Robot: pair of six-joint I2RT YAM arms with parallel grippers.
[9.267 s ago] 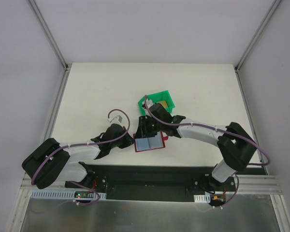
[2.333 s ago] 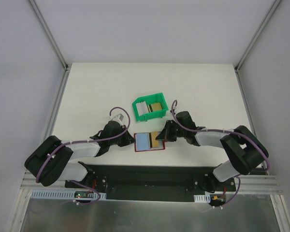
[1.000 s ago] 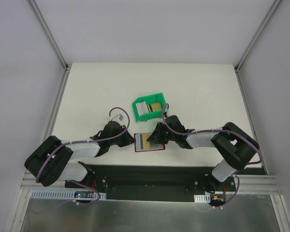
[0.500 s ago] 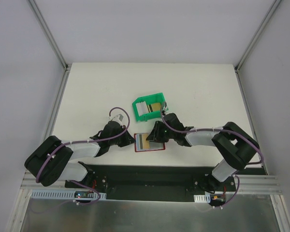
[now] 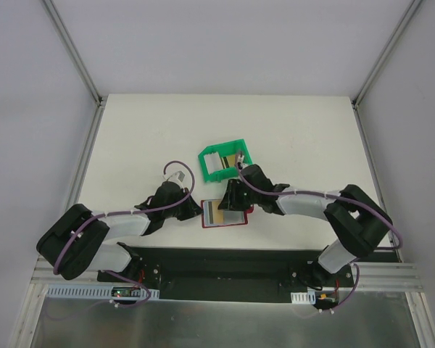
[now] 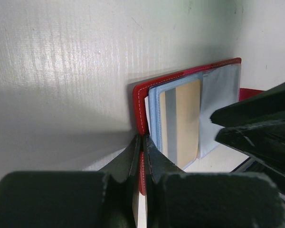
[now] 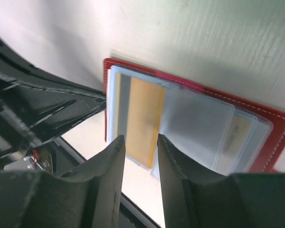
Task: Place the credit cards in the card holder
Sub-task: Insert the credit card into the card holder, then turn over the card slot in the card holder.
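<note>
The dark red card holder [image 5: 235, 221] lies open near the table's front edge, its pale blue pockets up. A golden credit card [image 7: 141, 118] with a grey stripe sits in its left pocket [image 6: 181, 118]. My left gripper [image 6: 142, 153] is shut on the holder's red left edge [image 6: 138, 102]. My right gripper [image 7: 139, 142] hovers open just over the golden card, touching nothing. A second yellowish card [image 7: 236, 135] shows faintly inside a right pocket. More credit cards, one golden [image 5: 234, 159] and one whitish [image 5: 212, 165], lie in the green bin [image 5: 222, 150].
The green plastic bin stands just behind the holder, close to my right forearm [image 5: 290, 201]. The table's front edge and the black base rail [image 5: 225, 262] run right below the holder. Metal frame posts [image 5: 94, 101] stand at the table's back corners.
My right gripper's jaws have widened and let go of the golden card, which now rests in the holder's left pocket. The right wrist shifted slightly towards the bin. The left gripper kept its hold.
</note>
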